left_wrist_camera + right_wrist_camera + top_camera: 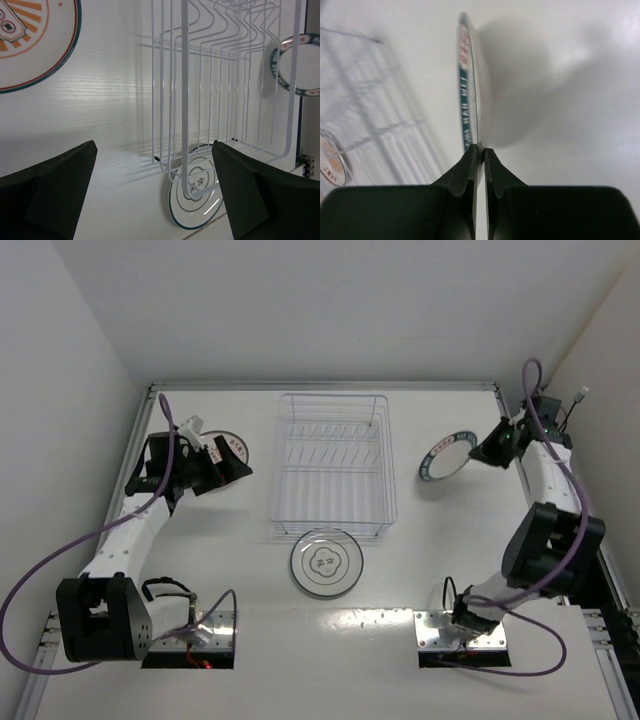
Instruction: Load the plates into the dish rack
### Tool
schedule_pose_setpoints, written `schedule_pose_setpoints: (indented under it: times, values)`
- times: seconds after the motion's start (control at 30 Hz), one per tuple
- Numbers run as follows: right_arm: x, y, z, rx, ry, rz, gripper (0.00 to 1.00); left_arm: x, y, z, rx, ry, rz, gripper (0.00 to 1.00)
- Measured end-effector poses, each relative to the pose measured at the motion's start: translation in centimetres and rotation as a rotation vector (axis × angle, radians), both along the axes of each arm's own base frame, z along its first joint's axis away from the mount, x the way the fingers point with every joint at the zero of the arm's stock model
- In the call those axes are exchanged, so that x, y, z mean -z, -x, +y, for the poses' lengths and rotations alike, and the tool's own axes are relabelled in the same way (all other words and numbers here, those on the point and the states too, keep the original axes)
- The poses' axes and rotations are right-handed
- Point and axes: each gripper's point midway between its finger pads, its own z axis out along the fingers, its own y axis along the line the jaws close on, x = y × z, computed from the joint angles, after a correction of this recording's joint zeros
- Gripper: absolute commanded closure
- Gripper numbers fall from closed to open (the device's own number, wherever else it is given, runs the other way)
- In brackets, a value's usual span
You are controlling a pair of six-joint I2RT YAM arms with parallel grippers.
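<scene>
- While its fingers stand wide apart on nothing, the left gripper (228,468) hovers at upper left beside the orange-patterned plate (232,447), probably lining up a grasp.
- Dish rack (333,396) sits centre, unloaded; the ring-marked plate (327,562) lies flat just below it.
- Right gripper (480,150) pinches the blue-rimmed plate (448,456) by its rim, on edge, likely to suit the tines.
- White table (450,560), bare white walls (330,310).

No legible word, brand or number anywhere. At the centre of the ringed plate (205,200), small dark strokes resembling characters, too fine to read. On the band of the teal-rimmed plate (466,100), seen edge-on, white and red marks blurred beyond reading. On the orange-patterned plate (30,45), a ticket-shaped emblem, undecipherable. Red-and-white marks (215,451) on the plate by the left gripper, illegible.
</scene>
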Motion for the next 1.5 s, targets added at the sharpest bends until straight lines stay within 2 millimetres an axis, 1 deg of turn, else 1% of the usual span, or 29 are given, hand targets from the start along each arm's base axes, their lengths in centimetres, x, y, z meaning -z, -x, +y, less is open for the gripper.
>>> schedule_pose_setpoints:
  times: [0.1,0.13,0.2,0.27,0.33,0.4,0.5,0.67,0.83,1.0,1.2,1.3,1.4,1.5]
  values:
    - [-7.6,-2.4,-0.1,-0.002,0.143,-0.168,1.00,-0.7,-0.2,0.6,-0.010,-0.042,-0.014,0.00]
    - [-10.2,-3.2,0.2,-0.006,0.181,-0.226,1.00,-0.9,-0.3,0.9,-0.016,-0.059,-0.019,0.00]
    - [-14.3,-4.1,1.3,-0.018,0.236,-0.320,1.00,-1.2,-0.4,1.3,-0.026,-0.089,-0.031,0.00]
    - [-17.3,-4.5,2.5,-0.032,0.272,-0.390,1.00,-1.4,-0.4,1.7,-0.035,-0.114,-0.036,0.00]
    - [-18.7,-4.7,4.2,-0.058,0.294,-0.419,1.00,-1.4,-0.3,2.1,-0.044,-0.132,-0.035,0.00]
    - [-18.8,-4.8,5.6,-0.077,0.315,-0.415,1.00,-1.3,-0.1,2.3,-0.051,-0.143,-0.033,0.00]
    - [-18.0,-5.4,7.8,-0.116,0.360,-0.380,1.00,-1.2,-0.1,2.6,-0.062,-0.162,-0.034,0.00]
    - [-15.6,-6.6,12.2,-0.204,0.456,-0.309,1.00,-1.6,0.0,3.2,-0.084,-0.192,-0.055,0.00]
    - [-13.5,-6.9,15.4,-0.256,0.569,-0.260,1.00,-2.0,0.2,3.7,-0.110,-0.211,-0.073,0.00]
    - [-12.5,-6.7,16.4,-0.261,0.684,-0.232,1.00,-2.3,0.3,4.1,-0.132,-0.230,-0.088,0.00]
    - [-12.2,-6.9,17.0,-0.240,0.792,-0.219,1.00,-2.4,0.4,4.2,-0.142,-0.243,-0.094,0.00]
    - [-12.7,-7.1,17.1,-0.232,0.814,-0.224,1.00,-2.3,0.4,4.2,-0.144,-0.246,-0.092,0.00]
    - [-13.7,-8.1,17.5,-0.215,0.827,-0.246,1.00,-2.3,0.4,4.4,-0.149,-0.250,-0.091,0.00]
    - [-13.4,-8.9,17.8,-0.214,0.838,-0.245,1.00,-2.2,0.3,4.5,-0.155,-0.255,-0.091,0.00]
